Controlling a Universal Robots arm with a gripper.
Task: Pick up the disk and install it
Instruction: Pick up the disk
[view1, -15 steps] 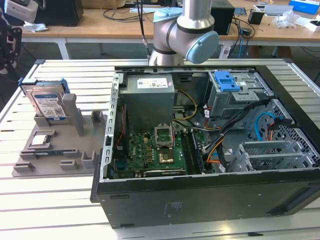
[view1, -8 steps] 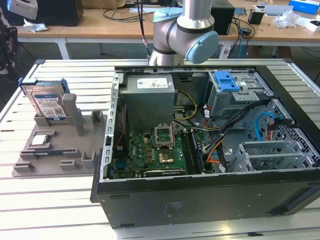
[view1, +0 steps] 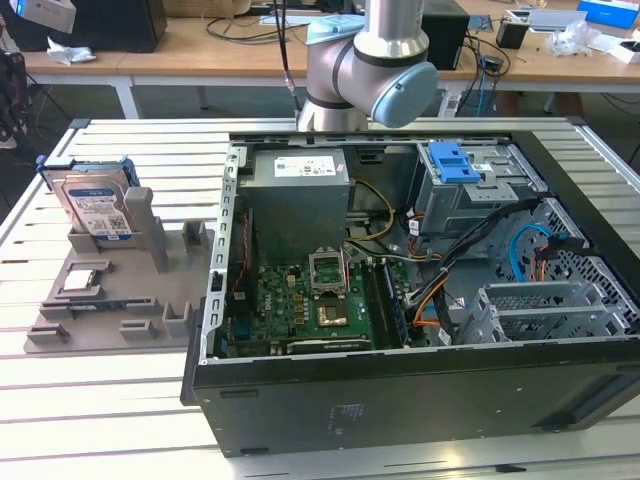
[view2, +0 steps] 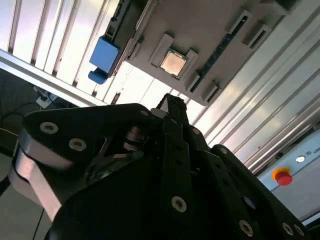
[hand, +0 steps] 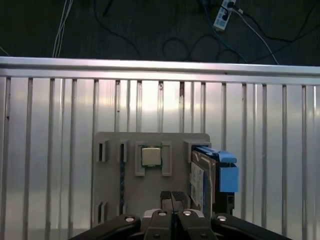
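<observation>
At the exterior view's left, a grey fixture tray (view1: 110, 325) lies on the slatted aluminium table (view1: 120, 400), near the table's left edge, with its right edge just beside the open computer case (view1: 400, 400). The disk (view1: 95, 205) stands upright on edge in a slot at the tray's far corner, label towards the camera and blue rails framing it. Bare slats lie open behind it and to its left, and a grey upright post (view1: 140, 215) rises just beside its right edge. A processor chip (view1: 85, 282) lies flat in a pocket nearer the camera, apart from the disk. Further right, the case lies on its side with its interior exposed. The power supply (view1: 300, 190) sits by the far wall beyond the motherboard (view1: 300, 305). At the exterior view's right, the grey drive cage (view1: 480, 195) with its blue latch (view1: 450, 160) occupies the far corner, and cables (view1: 450, 270) crowd the space in front of it. The robot arm (view1: 365, 55) rises behind the case's far edge. In the first wrist view the gripper (hand: 172, 197) hangs above the tray, its two fingers pressed together with nothing between them. The disk stands off to one side of the fingertips, untouched.
</observation>
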